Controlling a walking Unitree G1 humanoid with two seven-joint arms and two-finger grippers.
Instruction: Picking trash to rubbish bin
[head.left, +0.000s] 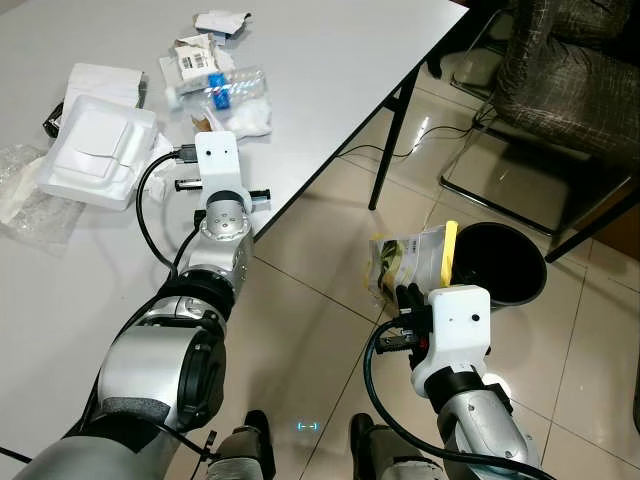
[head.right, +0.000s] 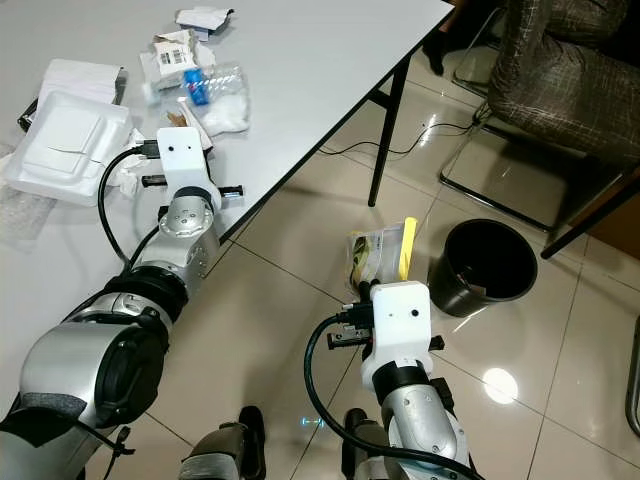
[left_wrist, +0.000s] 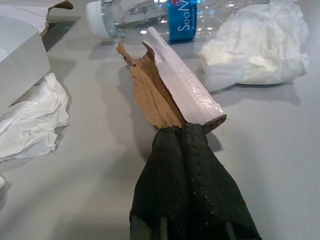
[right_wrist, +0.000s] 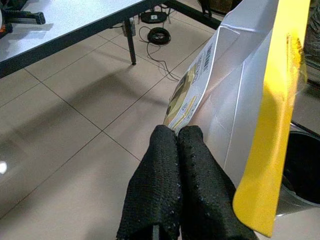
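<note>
White-and-yellow snack bag (head.right: 381, 250) is pinched in the right gripper (right_wrist: 176, 137), held above the floor beside the black rubbish bin (head.right: 485, 268). Left gripper (left_wrist: 181, 131) clamps a torn cardboard scrap (left_wrist: 167, 87) on the white table (head.left: 330, 60), near a plastic bottle (head.left: 222, 86) and crumpled tissue (left_wrist: 255, 45).

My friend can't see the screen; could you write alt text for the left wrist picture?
The left tool, two black fingers pressed together, pinches the end of a torn strip of white-faced brown cardboard lying on a grey table. Around it lie a clear plastic bottle with a blue label and crumpled white tissue.
</note>
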